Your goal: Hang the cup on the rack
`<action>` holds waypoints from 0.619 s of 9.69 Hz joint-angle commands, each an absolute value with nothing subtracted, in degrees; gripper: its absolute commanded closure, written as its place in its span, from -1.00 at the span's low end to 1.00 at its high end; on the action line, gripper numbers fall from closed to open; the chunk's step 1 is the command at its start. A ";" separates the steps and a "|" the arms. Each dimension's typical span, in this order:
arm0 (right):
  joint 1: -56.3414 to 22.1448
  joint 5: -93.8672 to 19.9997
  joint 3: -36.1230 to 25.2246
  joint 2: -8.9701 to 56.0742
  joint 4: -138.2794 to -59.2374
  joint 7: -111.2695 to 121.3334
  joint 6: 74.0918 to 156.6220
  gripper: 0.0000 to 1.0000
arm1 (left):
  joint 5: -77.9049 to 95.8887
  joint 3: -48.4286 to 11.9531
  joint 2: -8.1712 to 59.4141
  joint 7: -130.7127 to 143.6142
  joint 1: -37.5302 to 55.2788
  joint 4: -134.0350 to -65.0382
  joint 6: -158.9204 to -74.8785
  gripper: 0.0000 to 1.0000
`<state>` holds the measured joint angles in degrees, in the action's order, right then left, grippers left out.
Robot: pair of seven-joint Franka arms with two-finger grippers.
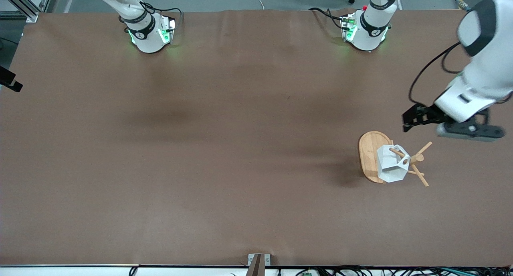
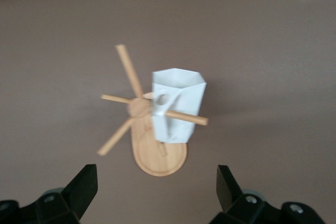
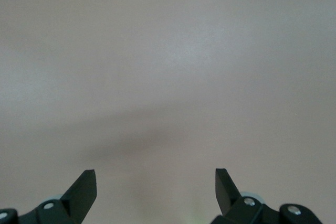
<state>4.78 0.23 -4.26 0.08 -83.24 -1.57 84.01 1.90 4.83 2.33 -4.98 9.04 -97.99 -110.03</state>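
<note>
The cup (image 1: 392, 164) hangs by its handle on a peg of the rack (image 1: 370, 157), which stands on the table (image 1: 200, 147) toward my left arm's end.

The rack (image 1: 374, 157) with the cup (image 1: 390, 163) hung on a peg is the desk's (image 1: 200, 147) only obstacle; the left tool (image 1: 413, 117), wide open, hangs apart from it.

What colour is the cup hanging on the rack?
White: the cup hangs by its handle on a peg of the light bamboo rack; clearest in the left wrist view.

Rack (image 1: 372, 155) base partly behind cup (image 1: 392, 163)
</note>
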 commanded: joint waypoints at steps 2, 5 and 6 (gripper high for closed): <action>5.27 0.26 -3.96 -0.44 -83.85 -1.49 84.11 -1.00 | 2.11 -1.20 -2.44 -4.33 2.84 -98.35 -100.49 -1.00; 5.27 0.26 -3.96 -0.44 -83.85 -1.49 84.11 -1.00 | 1.76 -7.72 -7.89 2.52 -2.89 -98.87 -93.01 -1.00; 5.27 0.26 -3.96 -0.44 -83.85 -1.49 84.11 -1.00 | 1.76 -7.82 -8.87 3.51 -3.25 -98.96 -90.99 -1.00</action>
